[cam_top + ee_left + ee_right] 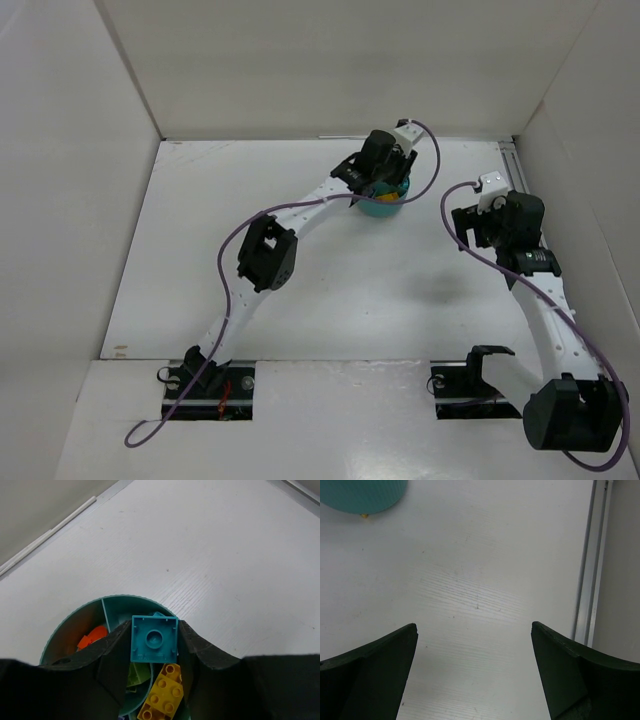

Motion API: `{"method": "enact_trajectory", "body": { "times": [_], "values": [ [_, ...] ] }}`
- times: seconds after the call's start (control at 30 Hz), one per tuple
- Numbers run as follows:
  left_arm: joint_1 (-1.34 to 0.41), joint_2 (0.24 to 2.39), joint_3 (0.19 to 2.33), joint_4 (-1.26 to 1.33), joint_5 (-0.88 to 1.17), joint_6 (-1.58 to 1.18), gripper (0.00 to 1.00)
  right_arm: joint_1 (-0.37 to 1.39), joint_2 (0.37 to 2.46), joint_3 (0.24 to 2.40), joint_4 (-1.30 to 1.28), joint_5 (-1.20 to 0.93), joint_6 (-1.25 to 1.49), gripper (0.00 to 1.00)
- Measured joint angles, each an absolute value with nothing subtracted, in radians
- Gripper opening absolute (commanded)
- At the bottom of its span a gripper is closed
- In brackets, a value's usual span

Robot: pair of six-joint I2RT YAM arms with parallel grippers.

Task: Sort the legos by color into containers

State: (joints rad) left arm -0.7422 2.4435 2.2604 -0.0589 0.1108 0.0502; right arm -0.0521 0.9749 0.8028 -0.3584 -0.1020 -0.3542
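Observation:
My left gripper (154, 640) is shut on a square teal brick (154, 639), holding it underside-up just above the round teal tub (75, 625). In the tub I see an orange-red piece (91, 636) in the left compartment, a light green piece (136, 674) and a yellow brick (162, 691) below the held brick. In the top view the left gripper (385, 178) covers most of the tub (383, 208) at the back of the table. My right gripper (474, 645) is open and empty over bare table, to the right of the tub (362, 495).
White walls enclose the table on the left, back and right. A metal rail (587, 565) runs along the right wall near my right gripper (478, 222). A purple cable loops from each arm.

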Motion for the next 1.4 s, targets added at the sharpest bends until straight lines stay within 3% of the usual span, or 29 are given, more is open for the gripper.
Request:
{"method": "enact_trajectory", "body": {
  "times": [0.6,0.7,0.83,0.9,1.13,1.4],
  "values": [
    [-0.751,2.496,2.267,0.049,0.112,0.097,0.42,-0.052,1.015,0.802,-0.336,-0.133,-0.371,1.00],
    [-0.751,2.496,2.267,0.052,0.102,0.102,0.83,-0.053,1.018,0.802,-0.336,-0.139,-0.371,1.00],
    [-0.751,2.486,2.265,0.055,0.090,0.093,1.00,-0.057,1.016,0.802,-0.335,-0.139,-0.371,1.00],
    [-0.751,2.451,2.242,0.049,0.071,0.090,1.00,-0.059,1.008,0.802,-0.335,-0.130,-0.370,1.00],
    [-0.749,2.048,1.982,-0.006,-0.118,-0.039,1.00,-0.060,0.931,0.801,-0.337,-0.051,-0.363,1.00],
    [-0.662,1.267,1.255,-0.119,-0.441,-0.461,1.00,-0.067,0.961,0.801,-0.344,-0.035,-0.325,1.00]
  ]
}}
